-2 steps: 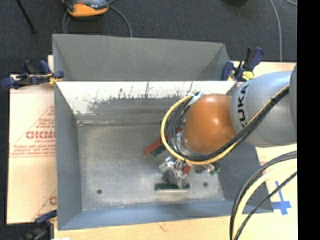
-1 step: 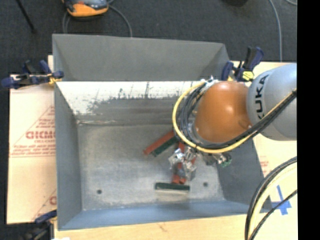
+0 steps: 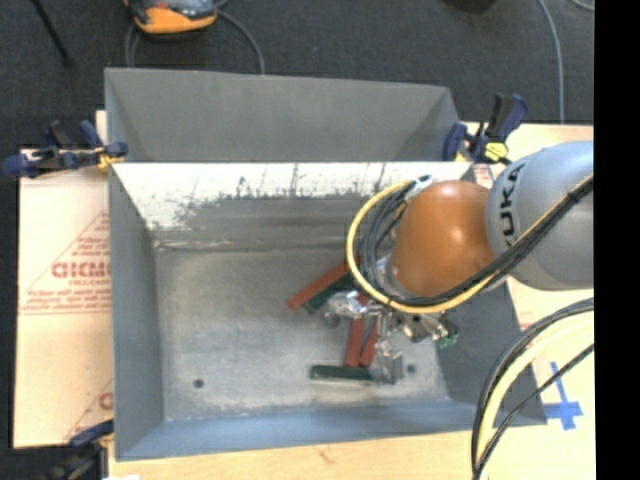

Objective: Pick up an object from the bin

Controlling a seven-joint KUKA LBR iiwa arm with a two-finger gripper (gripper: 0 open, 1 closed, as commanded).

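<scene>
My gripper (image 3: 386, 353) is down in the right half of the bin, below the orange wrist cover. A short red-brown bar (image 3: 357, 344) lies right beside it on its left, touching or nearly so. Just under both rests a dark green flat bar (image 3: 335, 373), lying crosswise near the bin's front wall. A longer red-brown stick (image 3: 314, 291) slants up to the left of the gripper, its right end hidden under the wrist. Whether anything is held is not visible.
The arm and its cables cover the bin's right side. A small green bit (image 3: 450, 340) peeks out to the right of the gripper. The sloped bin walls stand close on the right and at the front.
</scene>
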